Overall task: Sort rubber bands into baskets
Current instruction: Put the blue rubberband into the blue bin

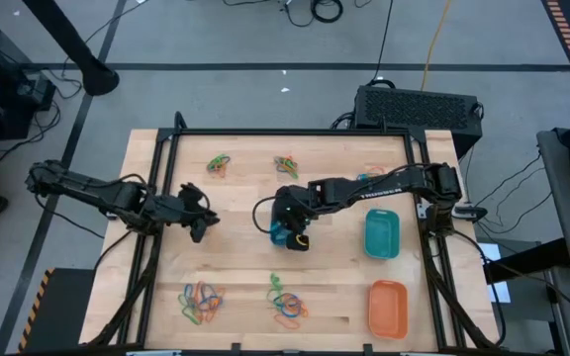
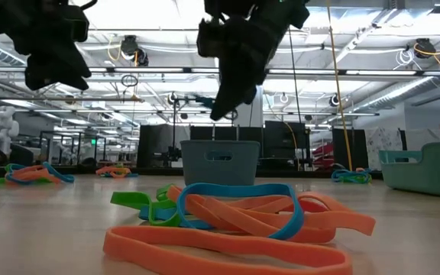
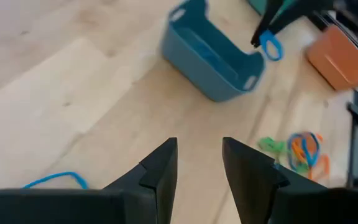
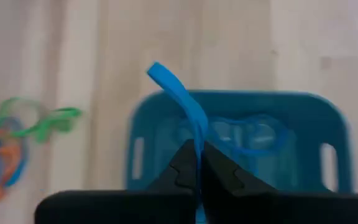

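Observation:
The blue basket stands mid-table with blue rubber bands lying inside. My right gripper hangs just above it, shut on one blue rubber band. My left gripper is open and holds nothing; it hovers over bare wood left of the basket. One blue band lies on the table near it. The teal basket and the orange basket stand at the right. Mixed piles of bands lie at the far side and the near side. My right gripper pinches the blue rubber band between its two fingertips. The fingers slant down from the table's right side. A loop of the band sticks out past the tips, slack and lifted clear, above the blue basket's opening.
Black frame rails border the wooden table. In the low view a pile of orange, blue and green bands lies close in front, with the blue basket behind it. Bare wood lies between the two arms and the near piles.

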You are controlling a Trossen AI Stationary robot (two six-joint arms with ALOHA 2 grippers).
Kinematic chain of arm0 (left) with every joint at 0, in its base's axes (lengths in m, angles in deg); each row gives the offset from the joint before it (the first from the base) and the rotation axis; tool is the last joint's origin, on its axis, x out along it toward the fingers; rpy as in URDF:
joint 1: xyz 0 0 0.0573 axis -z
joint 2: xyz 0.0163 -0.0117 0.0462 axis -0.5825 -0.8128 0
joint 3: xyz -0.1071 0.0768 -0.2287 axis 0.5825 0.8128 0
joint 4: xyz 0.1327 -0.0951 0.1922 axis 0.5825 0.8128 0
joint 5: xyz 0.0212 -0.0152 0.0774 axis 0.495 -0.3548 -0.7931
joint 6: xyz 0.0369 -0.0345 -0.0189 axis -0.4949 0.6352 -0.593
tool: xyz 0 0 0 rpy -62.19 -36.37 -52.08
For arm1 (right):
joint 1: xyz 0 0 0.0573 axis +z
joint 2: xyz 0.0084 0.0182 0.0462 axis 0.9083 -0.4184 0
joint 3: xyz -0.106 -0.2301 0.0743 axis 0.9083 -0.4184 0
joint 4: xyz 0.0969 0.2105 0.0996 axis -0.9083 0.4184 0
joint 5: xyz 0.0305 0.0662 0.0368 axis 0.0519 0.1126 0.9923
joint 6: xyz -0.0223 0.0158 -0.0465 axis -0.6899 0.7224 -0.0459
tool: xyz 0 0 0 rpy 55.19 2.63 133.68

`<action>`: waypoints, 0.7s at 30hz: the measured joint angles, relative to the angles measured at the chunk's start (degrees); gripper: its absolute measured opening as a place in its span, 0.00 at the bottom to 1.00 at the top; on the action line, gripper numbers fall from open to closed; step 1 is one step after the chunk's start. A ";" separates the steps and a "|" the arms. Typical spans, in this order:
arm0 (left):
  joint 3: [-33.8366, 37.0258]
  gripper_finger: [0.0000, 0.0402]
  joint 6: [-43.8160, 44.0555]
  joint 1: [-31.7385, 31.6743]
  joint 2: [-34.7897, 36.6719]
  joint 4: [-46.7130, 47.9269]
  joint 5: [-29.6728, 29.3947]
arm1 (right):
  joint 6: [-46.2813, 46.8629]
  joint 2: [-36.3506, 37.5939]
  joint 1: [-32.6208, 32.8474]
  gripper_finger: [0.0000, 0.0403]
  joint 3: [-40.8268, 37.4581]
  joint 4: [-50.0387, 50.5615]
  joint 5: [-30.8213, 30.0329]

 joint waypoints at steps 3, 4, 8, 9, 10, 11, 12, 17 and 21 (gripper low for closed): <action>0.00 0.34 0.06 -0.34 -0.14 0.41 -0.56 | 1.37 -0.39 -0.42 0.00 0.05 -1.71 -3.24; 0.00 0.34 0.08 -0.45 -0.39 0.19 -0.58 | 1.64 -0.41 -0.66 0.00 0.05 -1.67 -3.72; 0.00 0.34 0.09 -0.63 -0.54 0.16 -0.53 | 2.53 -0.86 -1.49 0.00 0.05 -1.26 -4.52; 0.00 0.34 0.09 -0.63 -0.57 0.21 -0.52 | 2.55 -1.01 -1.60 0.00 0.05 -0.86 -4.51; 0.00 0.34 0.08 -0.63 -0.61 0.30 -0.50 | 2.55 -1.14 -1.77 0.00 0.05 -0.06 -4.53; 0.00 0.34 0.08 -0.63 -0.60 0.29 -0.49 | 2.55 -1.18 -1.91 0.00 0.01 0.69 -4.52; 0.00 0.34 0.08 -0.63 -0.59 0.27 -0.49 | 2.57 -1.35 -2.00 0.00 0.01 0.93 -4.58; 0.00 0.34 0.05 -0.59 -0.56 0.28 -0.31 | 3.79 -3.21 -2.64 0.01 0.01 1.27 -4.53; 0.00 0.34 -0.18 -0.59 -0.54 0.29 -0.29 | 5.14 -4.18 -3.06 0.06 0.01 2.63 -4.52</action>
